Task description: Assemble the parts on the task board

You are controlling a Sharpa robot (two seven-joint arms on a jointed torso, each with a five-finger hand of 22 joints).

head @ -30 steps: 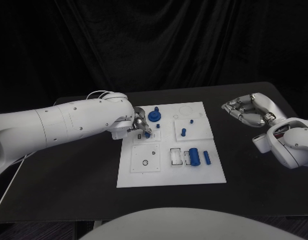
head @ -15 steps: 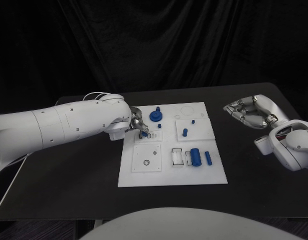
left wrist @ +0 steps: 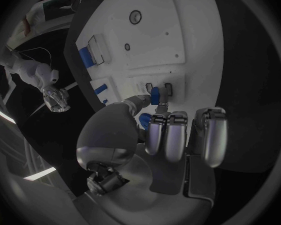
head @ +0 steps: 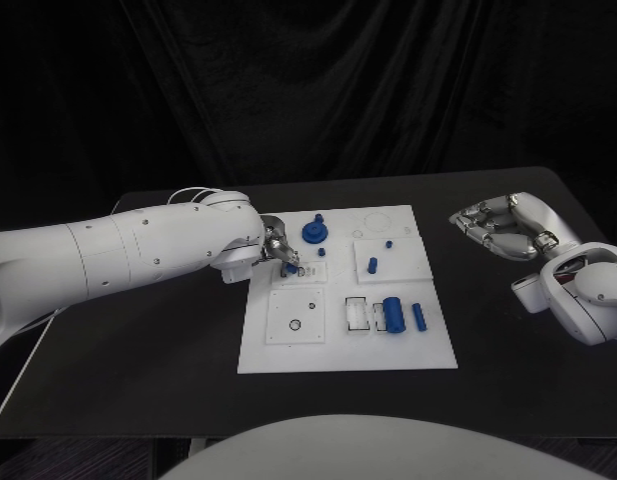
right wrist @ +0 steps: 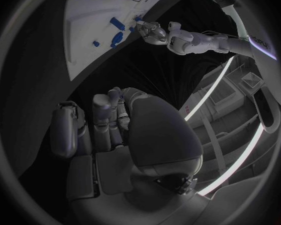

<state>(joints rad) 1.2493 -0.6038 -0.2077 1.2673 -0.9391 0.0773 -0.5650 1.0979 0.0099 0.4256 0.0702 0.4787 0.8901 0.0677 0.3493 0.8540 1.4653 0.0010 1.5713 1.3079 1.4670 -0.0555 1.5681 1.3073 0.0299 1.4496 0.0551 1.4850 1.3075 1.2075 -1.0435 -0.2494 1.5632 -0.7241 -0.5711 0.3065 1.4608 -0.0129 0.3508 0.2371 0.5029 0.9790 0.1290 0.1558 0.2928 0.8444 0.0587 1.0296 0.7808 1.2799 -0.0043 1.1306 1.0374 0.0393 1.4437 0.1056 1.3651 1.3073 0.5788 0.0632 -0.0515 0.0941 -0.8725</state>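
The left hand [head: 277,255] sits over the left edge of the task board [head: 346,345], middle of the frame, pinching a small blue part [left wrist: 155,95] between thumb and a fingertip right at a slot on the board. More blue parts [head: 390,314] lie toward the board's lower right. The right hand [head: 503,226] is off at right above the black counter [head: 150,370], fingers curled in, holding nothing.

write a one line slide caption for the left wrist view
Left hand pinches a small blue part at a slot on the white task board.
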